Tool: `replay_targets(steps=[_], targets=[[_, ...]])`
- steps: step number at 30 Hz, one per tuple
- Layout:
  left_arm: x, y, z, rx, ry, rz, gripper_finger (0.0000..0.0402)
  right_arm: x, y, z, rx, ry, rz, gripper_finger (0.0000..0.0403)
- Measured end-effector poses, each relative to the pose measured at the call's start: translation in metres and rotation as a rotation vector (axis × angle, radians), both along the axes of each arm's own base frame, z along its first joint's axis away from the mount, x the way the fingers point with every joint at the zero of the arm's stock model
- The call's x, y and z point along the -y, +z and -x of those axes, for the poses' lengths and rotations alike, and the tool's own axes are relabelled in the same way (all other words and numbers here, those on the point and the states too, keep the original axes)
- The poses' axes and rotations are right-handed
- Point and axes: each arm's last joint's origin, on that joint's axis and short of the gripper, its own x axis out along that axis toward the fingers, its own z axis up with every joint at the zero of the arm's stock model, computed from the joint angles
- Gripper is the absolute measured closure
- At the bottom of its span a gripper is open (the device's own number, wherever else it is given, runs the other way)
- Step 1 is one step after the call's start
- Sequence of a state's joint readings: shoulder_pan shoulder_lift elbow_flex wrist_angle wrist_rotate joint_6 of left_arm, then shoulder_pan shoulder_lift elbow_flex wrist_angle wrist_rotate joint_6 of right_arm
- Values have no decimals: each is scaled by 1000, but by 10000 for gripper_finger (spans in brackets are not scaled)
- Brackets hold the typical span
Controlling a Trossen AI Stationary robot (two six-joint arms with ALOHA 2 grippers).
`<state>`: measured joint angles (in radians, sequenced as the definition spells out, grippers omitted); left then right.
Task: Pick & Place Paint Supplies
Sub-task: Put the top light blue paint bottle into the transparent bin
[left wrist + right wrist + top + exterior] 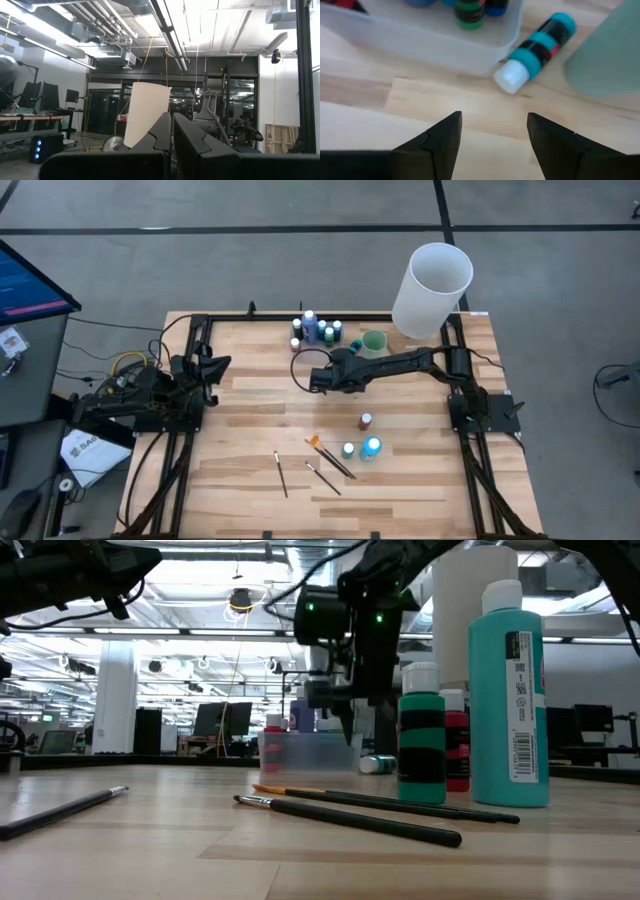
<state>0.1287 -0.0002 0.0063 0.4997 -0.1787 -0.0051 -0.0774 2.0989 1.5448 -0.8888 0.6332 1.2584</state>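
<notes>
Teal bottle (pixel 536 50) on its side just beyond open right hand (pixel 494 131).

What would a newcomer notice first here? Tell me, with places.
The tall white cylinder at the table's far right corner dominates the high view. Beside it the right gripper hangs open and empty over the table's middle, near a clear tray of paint bottles and a teal bottle lying on its side by the pale green cup. Brushes lie scattered at the near edge.
</notes>
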Motion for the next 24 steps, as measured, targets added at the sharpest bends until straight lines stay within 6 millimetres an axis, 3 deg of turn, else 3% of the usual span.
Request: replay_targets(steps=[5, 10, 24], targets=[[0, 0, 0, 4, 0, -1, 400, 8, 2, 0, 20, -50, 26, 182], [0, 0, 0, 4, 0, 0, 400, 17, -12, -3, 21, -90, 25, 182], [0, 1, 1, 11, 0, -2, 400, 21, -19, -1, 34, -141, 16, 197]])
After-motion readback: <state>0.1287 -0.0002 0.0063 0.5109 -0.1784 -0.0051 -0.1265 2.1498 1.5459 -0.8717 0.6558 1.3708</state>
